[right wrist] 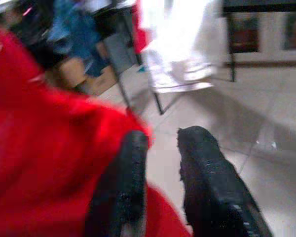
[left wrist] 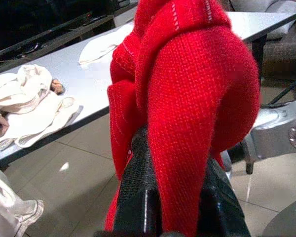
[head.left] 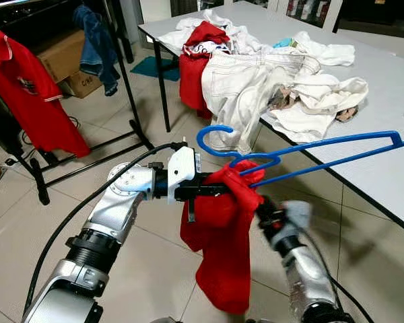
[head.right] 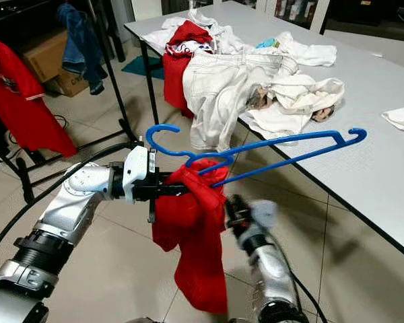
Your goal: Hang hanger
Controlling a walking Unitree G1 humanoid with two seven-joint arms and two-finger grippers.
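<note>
A blue plastic hanger [head.left: 310, 151] sits tilted in mid-air, its hook [head.left: 212, 131] towards my left and its far end over the table edge. A red knitted garment [head.left: 222, 235] is bunched on the hanger's neck and hangs down over the floor. My left gripper [head.left: 219, 190] is shut on the top of this garment; in the left wrist view the red cloth [left wrist: 187, 98] bulges between the fingers [left wrist: 138, 187]. My right gripper [head.left: 266, 212] is blurred, just right of the garment below the hanger. Its fingers [right wrist: 128, 173] stand slightly apart, holding nothing, with the red cloth beside them.
A white table [head.left: 390, 175] on the right carries a pile of white and red clothes [head.left: 256, 74]. A black clothes rack [head.left: 131, 101] at the left holds a red shirt [head.left: 34, 101] and jeans [head.left: 97, 44]. Cardboard boxes [head.left: 67, 60] stand behind it.
</note>
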